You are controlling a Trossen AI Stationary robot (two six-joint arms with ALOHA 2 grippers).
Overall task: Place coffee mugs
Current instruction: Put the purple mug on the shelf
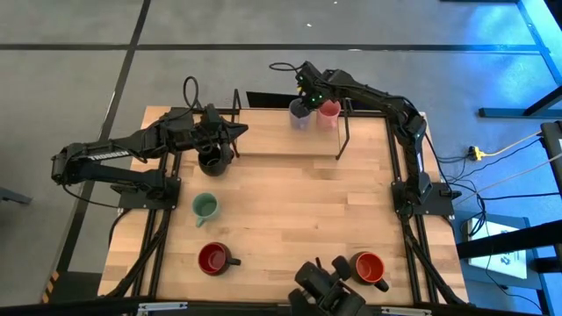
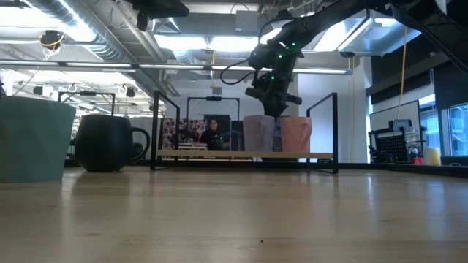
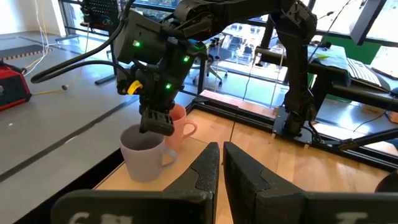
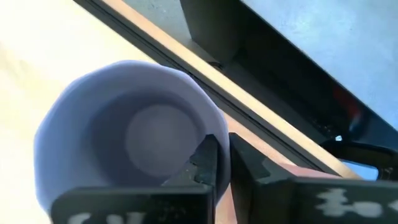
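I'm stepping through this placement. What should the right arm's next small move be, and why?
Probably open the right claw and lift clear: its fingers pinch the lavender mug's rim, and the mug already appears to sit on the rack shelf beside the pink mug.

Grey floor point(image 1: 263, 26), ceiling ducts point(image 2: 88, 36), bright windows point(image 2: 457, 124).

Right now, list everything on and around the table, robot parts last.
lavender mug: one, far edge, on the raised shelf, right gripper on its rim.
pink mug: one, on the shelf beside the lavender mug.
black mug: one, far left, below the left gripper.
pale green mug: one, left of centre.
red mugs: two, near edge, second at.
table: one, light wood.
person: one, in the room behind.
left gripper: shut, empty.
right gripper: shut on the lavender mug's wall.
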